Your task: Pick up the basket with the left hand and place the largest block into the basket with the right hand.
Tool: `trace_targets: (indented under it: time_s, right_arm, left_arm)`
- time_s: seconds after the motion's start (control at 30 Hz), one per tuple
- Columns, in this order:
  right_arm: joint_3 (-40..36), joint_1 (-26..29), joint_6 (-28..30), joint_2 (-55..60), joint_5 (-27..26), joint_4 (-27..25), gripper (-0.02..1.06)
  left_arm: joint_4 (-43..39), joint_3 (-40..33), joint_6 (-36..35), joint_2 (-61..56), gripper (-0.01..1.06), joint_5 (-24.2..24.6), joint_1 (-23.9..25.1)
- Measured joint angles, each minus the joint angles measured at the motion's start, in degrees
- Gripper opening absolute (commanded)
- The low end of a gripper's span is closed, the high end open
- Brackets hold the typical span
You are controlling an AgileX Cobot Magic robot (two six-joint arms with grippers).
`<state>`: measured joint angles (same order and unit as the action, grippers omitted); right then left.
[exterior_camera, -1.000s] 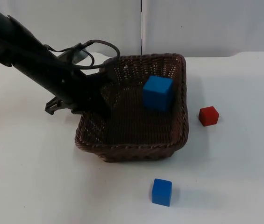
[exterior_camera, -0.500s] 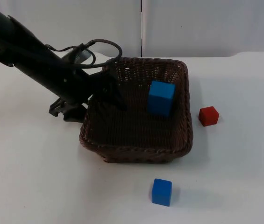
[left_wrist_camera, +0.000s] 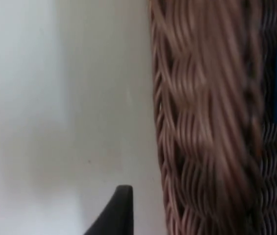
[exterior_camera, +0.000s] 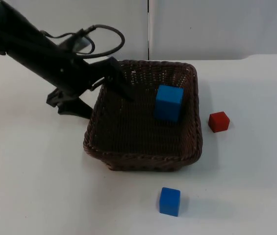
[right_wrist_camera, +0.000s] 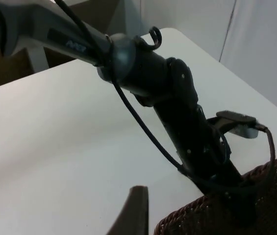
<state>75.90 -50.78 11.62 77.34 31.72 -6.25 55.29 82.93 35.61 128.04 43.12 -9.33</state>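
The white table point(exterior_camera: 246, 186) carries a wicker basket point(exterior_camera: 143, 161), a red block point(exterior_camera: 218, 121) and a small blue block point(exterior_camera: 169, 201).

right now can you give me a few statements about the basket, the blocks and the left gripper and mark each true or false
1. The large blue block lies inside the wicker basket. True.
2. The red block is in the basket too. False: it sits on the table beside the basket, apart from it.
3. The left gripper is open, with one finger inside the basket's rim and one outside. True.
4. The small blue block touches the basket. False: it lies on the table apart from it.
5. The basket lies tipped on its side. False: it stands upright with its opening up.
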Motion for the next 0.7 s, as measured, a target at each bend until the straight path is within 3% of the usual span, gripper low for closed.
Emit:
trace_targets:
  time_s: [0.7]
  right_arm:
    - [0.0,0.0,-0.2,-0.7,0.1,0.8,0.80]
  left_arm:
    - [-10.3,-1.2,-4.5,-9.3,0.98,-0.5,0.6]
